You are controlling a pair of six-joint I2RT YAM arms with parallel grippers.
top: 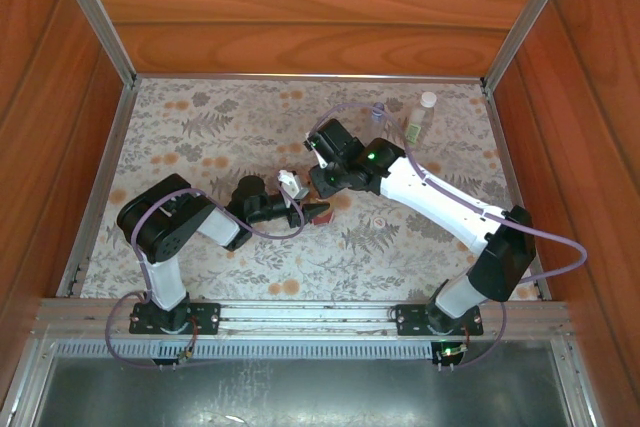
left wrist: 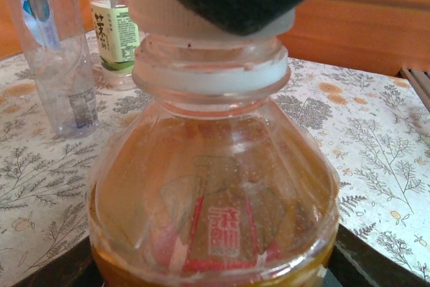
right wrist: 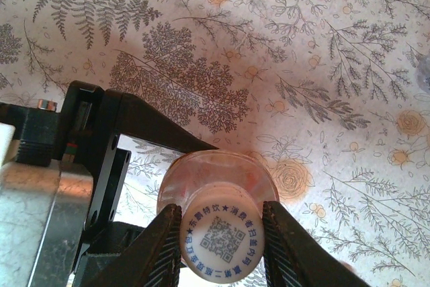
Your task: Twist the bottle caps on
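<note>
The amber bottle (left wrist: 211, 186) stands upright in the middle of the worktop (top: 200, 137), held by the left hand (top: 316, 210); straight above, on its axis, the right hand (right wrist: 220, 252) pinches the white cap (right wrist: 215, 233) on its neck

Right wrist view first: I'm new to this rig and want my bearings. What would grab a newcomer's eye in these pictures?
The white cap, printed with a QR code, sits on the amber bottle at the middle of the table, pinched by the right gripper while the left gripper clamps the bottle's body. A green-label bottle and a bluish bottle stand at its far right.
</note>
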